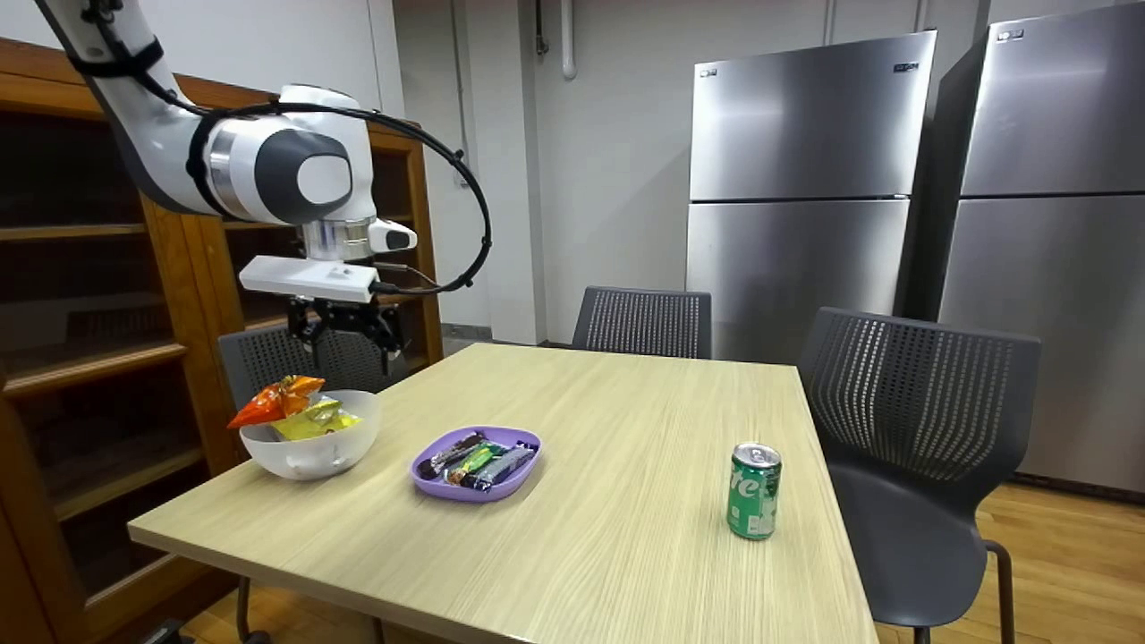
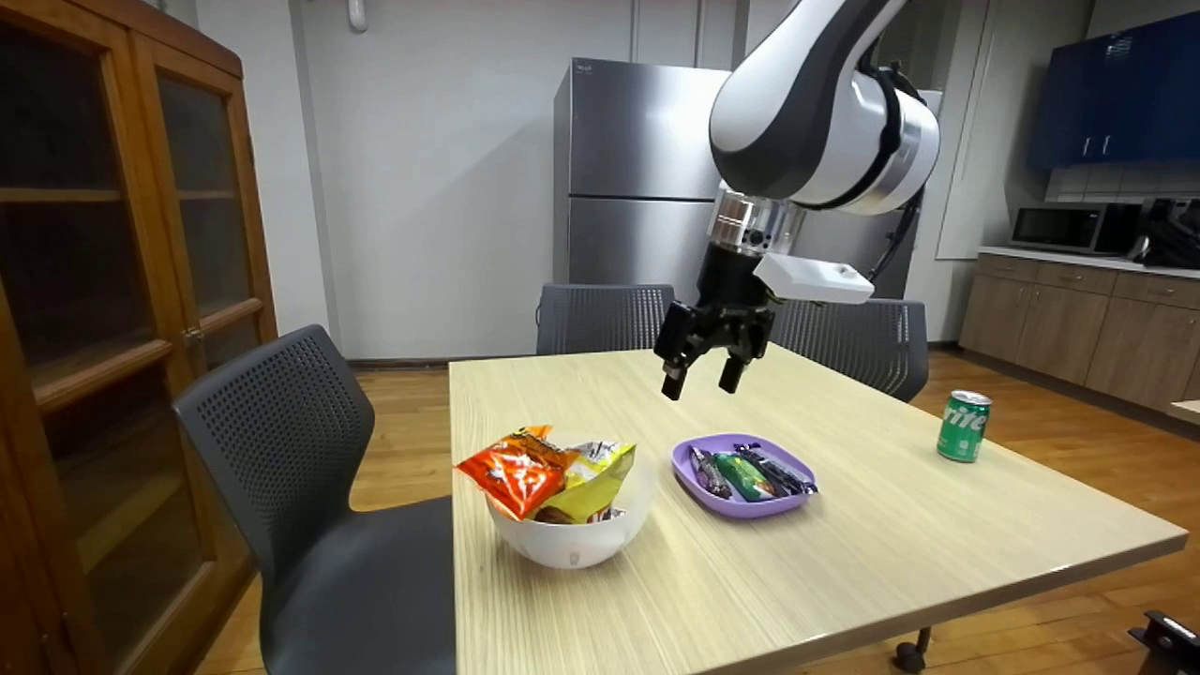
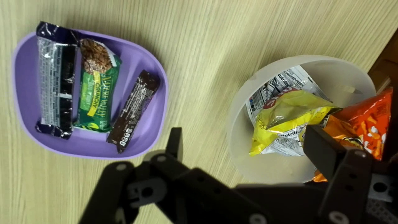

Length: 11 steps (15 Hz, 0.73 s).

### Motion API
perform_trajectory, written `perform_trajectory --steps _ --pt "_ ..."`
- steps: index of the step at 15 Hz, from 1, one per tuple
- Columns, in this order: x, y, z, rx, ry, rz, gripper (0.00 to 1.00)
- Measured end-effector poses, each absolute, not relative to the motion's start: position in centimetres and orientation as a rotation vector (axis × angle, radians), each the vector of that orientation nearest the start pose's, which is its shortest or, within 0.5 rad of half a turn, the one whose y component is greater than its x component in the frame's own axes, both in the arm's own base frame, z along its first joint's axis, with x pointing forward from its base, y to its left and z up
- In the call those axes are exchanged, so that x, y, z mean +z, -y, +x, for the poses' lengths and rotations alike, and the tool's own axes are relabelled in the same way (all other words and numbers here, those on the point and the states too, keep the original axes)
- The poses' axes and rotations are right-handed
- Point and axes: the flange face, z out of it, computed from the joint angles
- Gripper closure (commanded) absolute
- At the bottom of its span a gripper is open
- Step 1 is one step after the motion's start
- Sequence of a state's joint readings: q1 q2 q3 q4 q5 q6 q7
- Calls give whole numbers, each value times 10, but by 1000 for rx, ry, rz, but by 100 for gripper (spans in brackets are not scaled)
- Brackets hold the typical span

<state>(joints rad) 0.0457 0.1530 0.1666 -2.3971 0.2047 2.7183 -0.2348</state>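
Note:
High above the table, my gripper (image 1: 349,351) (image 2: 701,386) (image 3: 244,129) stands open, jaws wide apart, nothing between them. In the wrist view a whitish bowl (image 3: 238,124) is nearest, partly behind one finger (image 3: 323,149). It holds a yellow chip bag (image 3: 289,115), an orange-red bag (image 3: 373,121) and a silver-white packet (image 3: 292,76). Beside it, a purple plate (image 3: 152,115) carries a dark-blue and silver bar (image 3: 53,84), a green Nature Valley bar (image 3: 96,102) and a brown bar (image 3: 133,109). The gripper touches none of these.
A green Sprite can (image 1: 753,492) (image 2: 963,427) stands upright toward another edge of the wooden table (image 1: 608,411). Dark chairs (image 1: 921,394) (image 2: 281,450) surround the table. A glass-door wooden cabinet (image 2: 131,328) and steel refrigerators (image 1: 805,179) stand behind.

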Motion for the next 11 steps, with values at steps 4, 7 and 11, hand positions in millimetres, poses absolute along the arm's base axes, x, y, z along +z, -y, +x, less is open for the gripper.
perform_trajectory --steps 4,7,11 --pt "271 -93 501 -251 341 -2995 0" --pt "270 -92 500 -251 336 -2995 0" --pt "270 -92 500 -252 334 -2996 0"
